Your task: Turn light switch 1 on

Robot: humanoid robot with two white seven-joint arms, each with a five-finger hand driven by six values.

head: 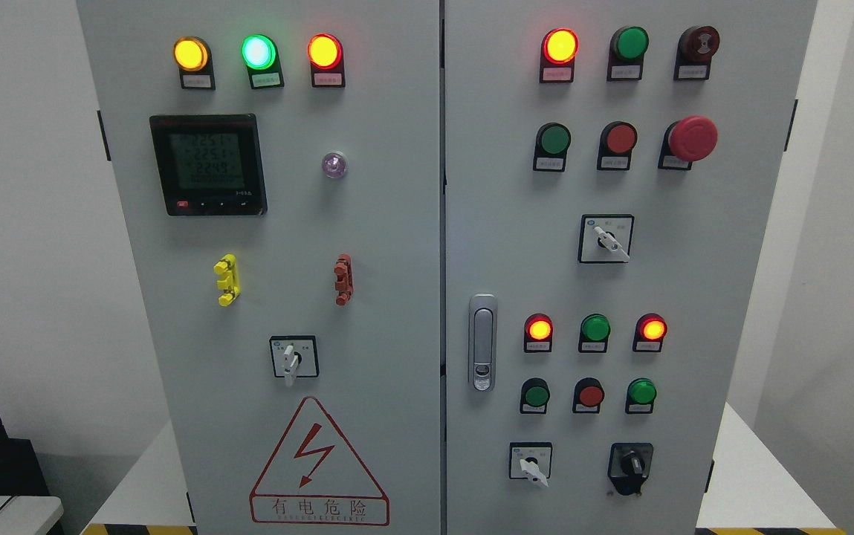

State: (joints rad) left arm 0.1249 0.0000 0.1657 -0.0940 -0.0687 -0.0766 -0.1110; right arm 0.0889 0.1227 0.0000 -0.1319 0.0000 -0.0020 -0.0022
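No robot hand shows in the head view, so I cannot tell whether either hand is wide, narrow or holding something, and I cannot tell which arm is nearer to the target. Only the electrical cabinet (367, 461) fills the picture, with its left door and its right door side by side.

Which control is "light switch 1" I cannot read, because the labels are too small. My guess is one of the rotary selector switches. On the left door, one selector switch (292, 358) sits in the lower half, above the red warning triangle (319, 464), and its white lever points nearly straight down. On the right door, the upper selector (605, 238) sits at mid height and its lever is tilted toward the lower right. The lower selector (530, 461) lies near the bottom edge of that door, also tilted toward the lower right, and a black knob (630, 467) is just beside it.

Since both arms must come in from the bottom edge of the picture, every candidate lies above and ahead of the hands. The left-door switch would suit the left arm, and the right-door switches the right arm. The lever's long axis is what the fingers must meet and rotate.
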